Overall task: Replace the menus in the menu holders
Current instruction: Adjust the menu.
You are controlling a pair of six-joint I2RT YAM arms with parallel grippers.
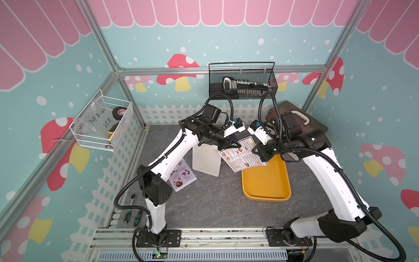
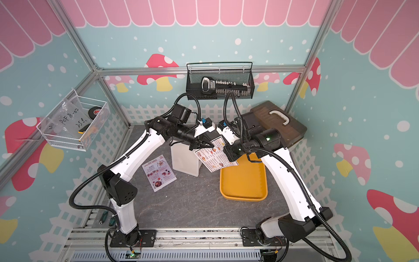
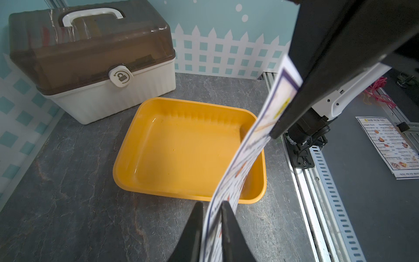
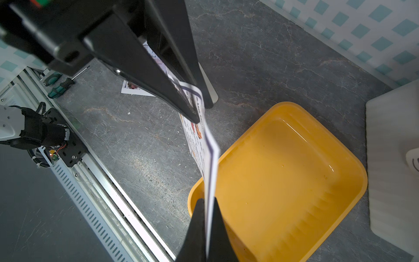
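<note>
The Dim Sum menu is hanging in the air between the two grippers, tilted, over the gap between the holder and the yellow tray. The left gripper is pinching its upper left edge; in the left wrist view the black fingers are sitting on either side of the sheet, close against it, though a sliver of gap is showing on one side. The right gripper is pressing together on the opposite edge, its fingers clamping the paper with no gap. The sheet is bowing slightly between the two grips.

The holder is lying on the grey table just left of the held menu, under the left arm. The second menu, with the red heading and food photos, is lying flat on the table left of the holder, well apart from both grippers.

Readable writing: the held menu's print is too small to read here. "DIM SUM INN" is showing on another sheet lying beyond the rail in the left wrist view. A clear bag in the white wire basket is reading "PCF 8-02" and "25", handwritten. A storage box is standing behind the tray, its latch marked with a padlock symbol.
</note>
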